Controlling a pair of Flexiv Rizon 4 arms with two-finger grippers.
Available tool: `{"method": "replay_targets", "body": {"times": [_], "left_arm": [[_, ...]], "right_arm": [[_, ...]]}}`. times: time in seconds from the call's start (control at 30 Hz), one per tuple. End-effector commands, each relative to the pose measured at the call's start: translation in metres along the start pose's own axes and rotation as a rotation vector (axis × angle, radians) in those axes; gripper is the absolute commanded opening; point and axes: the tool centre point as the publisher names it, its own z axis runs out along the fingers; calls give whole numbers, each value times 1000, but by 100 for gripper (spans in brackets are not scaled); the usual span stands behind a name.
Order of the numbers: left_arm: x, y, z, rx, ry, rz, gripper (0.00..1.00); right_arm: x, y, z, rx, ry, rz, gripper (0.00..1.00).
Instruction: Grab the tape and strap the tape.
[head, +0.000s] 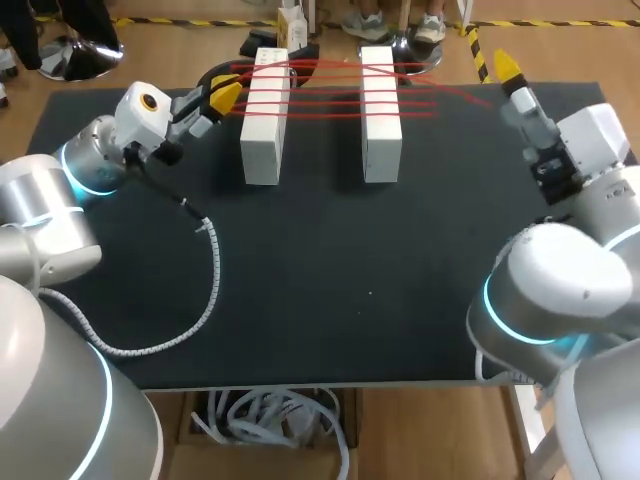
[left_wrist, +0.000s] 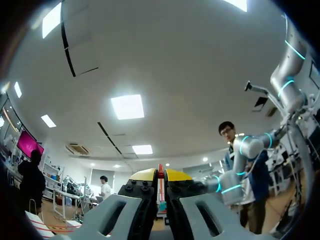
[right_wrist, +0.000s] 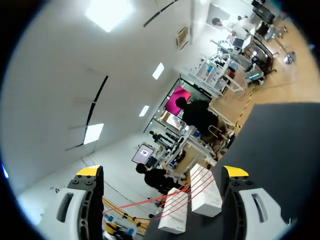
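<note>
Two arms on this one, so left to right: my left gripper (head: 224, 96) sits at the far left of the black table (head: 330, 300), just beside the left white block (head: 263, 115). Its yellow-tipped fingers (left_wrist: 145, 174) are pinched together on the red tape (head: 330, 92); in the left wrist view a thin red strip stands squeezed right between the two tips. A grey ribbed cable (head: 205, 290) comes off that arm and loops across the table near its left side. From my pinch the tape runs over the left block, crosses the gap and goes over the right white block (head: 381, 110). It's several strands side by side, a couple crossing slantwise, all sitting on the far ends of the blocks. The blocks themselves stand apart with their long sides parallel. One strand carries on past the right block toward the table's far right corner and ends near my right gripper (head: 508, 70); from above I can't tell if it touches. That gripper is spread wide, gripping nothing. In its wrist view both blocks and the red strands lie ahead of it, one strand reaching across to right beside the left-hand finger.
</note>
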Motion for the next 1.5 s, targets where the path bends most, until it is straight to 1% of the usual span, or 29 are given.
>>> {"method": "replay_targets", "body": {"times": [0.03,0.07,0.17,0.27,0.37,0.5,0.6,0.63,1.33,1.43,1.5], "left_arm": [[0,1,-1,4,1,2,0],[0,1,-1,4,1,2,0],[0,1,-1,4,1,2,0],[0,1,-1,4,1,2,0],[0,1,-1,4,1,2,0],[0,1,-1,4,1,2,0],[0,1,-1,4,1,2,0],[0,1,-1,4,1,2,0],[0,1,-1,4,1,2,0],[0,1,-1,4,1,2,0],[0,1,-1,4,1,2,0]], "right_arm": [[-2,-9,-5,-80,29,87,100],[-1,-11,-5,-78,32,106,100],[0,-15,-5,-59,17,229,100],[2,-19,-5,-52,7,302,100],[7,-25,-7,-50,9,349,100],[13,-31,-9,-22,9,397,100],[14,-33,-10,-1,20,390,100],[15,-34,-10,19,31,392,100],[15,-34,-10,19,31,392,100],[11,-47,-15,-53,24,539,100],[11,-53,-18,-105,15,608,100]]}}
